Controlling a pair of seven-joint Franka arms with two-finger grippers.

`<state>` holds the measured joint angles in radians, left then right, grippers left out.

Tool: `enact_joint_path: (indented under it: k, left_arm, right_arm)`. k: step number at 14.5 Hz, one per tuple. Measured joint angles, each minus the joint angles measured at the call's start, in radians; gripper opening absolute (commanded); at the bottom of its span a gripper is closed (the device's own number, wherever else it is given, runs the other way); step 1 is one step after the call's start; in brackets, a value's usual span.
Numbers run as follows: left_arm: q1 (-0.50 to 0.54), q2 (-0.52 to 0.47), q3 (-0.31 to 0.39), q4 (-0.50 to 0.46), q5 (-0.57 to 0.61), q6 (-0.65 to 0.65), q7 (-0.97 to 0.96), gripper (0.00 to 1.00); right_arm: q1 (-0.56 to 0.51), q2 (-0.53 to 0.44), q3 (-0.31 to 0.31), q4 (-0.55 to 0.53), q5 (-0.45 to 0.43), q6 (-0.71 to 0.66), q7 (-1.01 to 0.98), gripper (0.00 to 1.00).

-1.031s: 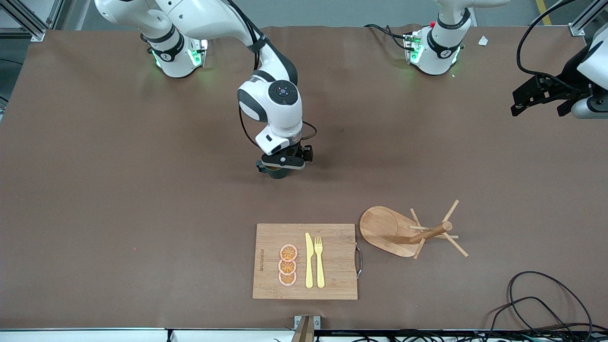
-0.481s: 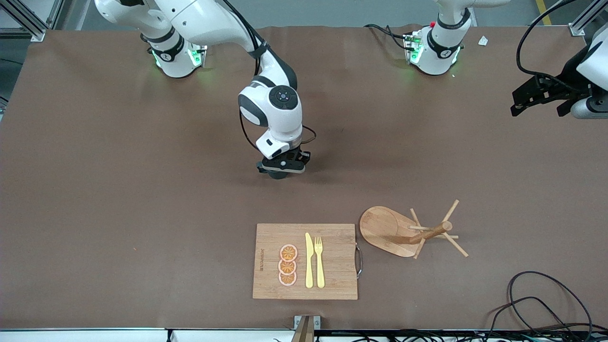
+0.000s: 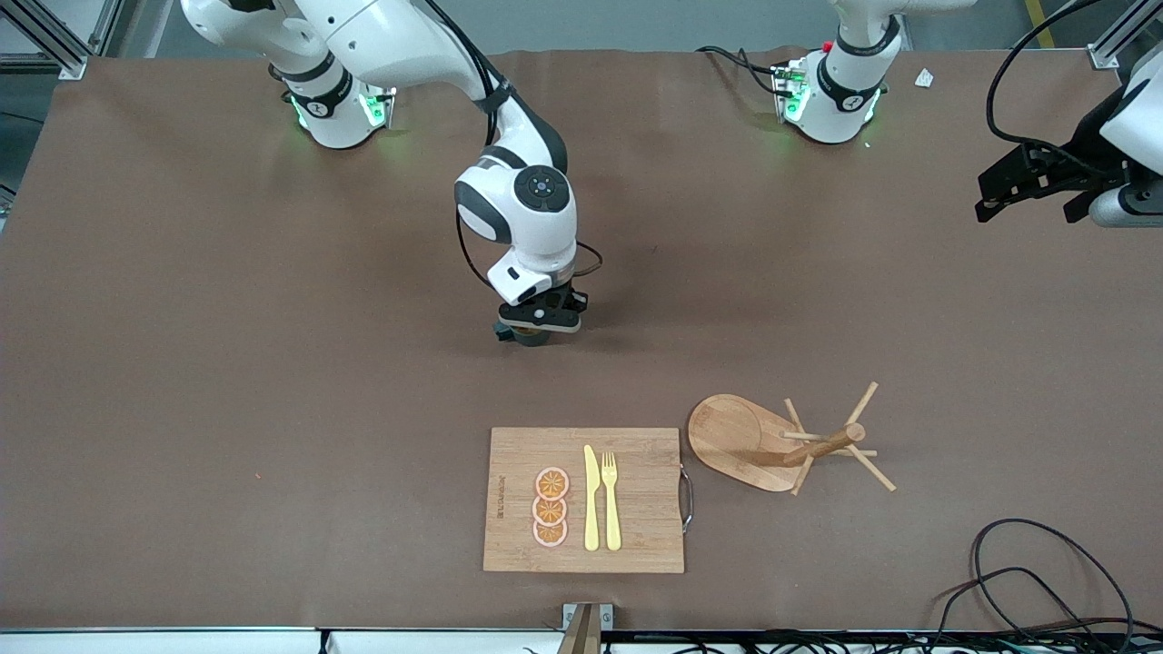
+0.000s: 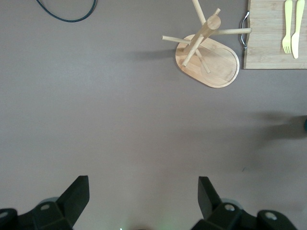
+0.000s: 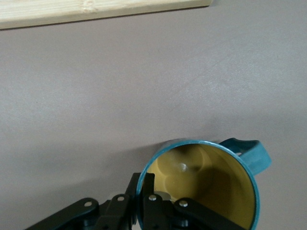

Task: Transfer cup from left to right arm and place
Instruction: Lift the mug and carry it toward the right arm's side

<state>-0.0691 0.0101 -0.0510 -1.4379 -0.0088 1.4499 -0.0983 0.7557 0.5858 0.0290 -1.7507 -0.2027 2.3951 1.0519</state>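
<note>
Front view: the right gripper (image 3: 531,332) sits down on the cup (image 3: 530,337) mid-table, well away from every edge. The left gripper (image 3: 1025,186) waits over the left arm's end. Left wrist view: fingers (image 4: 76,196) spread wide, nothing between. Right wrist view: fingers (image 5: 146,197) pinching the cup's rim, one inside, one outside.

Over the last second the right end effector (image 3: 536,329) came down onto the cup (image 5: 206,184) on the surface mid-table. Its fingers (image 5: 146,199), spread wide a second ago, are now pinched on the cup's rim wall, one inside, one outside. The cup is more covered in the front view.
</note>
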Motion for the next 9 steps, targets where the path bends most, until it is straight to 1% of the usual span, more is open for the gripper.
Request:
enact_joint_path:
  k: [4,6,7,9]
  left_arm:
    - [0.0,0.0,0.0,0.0,0.0,0.0,0.0,1.0]
    - [0.0,0.0,0.0,0.0,0.0,0.0,0.0,1.0]
    - [0.0,0.0,0.0,0.0,0.0,0.0,0.0,1.0]
    - [0.0,0.0,0.0,0.0,0.0,0.0,0.0,1.0]
  right_arm:
    - [-0.005,-0.002,-0.002,0.0,0.0,-0.006,0.003,0.0]
    - [-0.032,-0.016,-0.01,0.001,0.0,-0.053,0.005,0.0]
    - [-0.053,-0.035,-0.013,0.001,0.0,-0.082,0.011,0.0]
    - [-0.109,-0.103,-0.015,-0.007,0.0,-0.144,0.033,0.0]
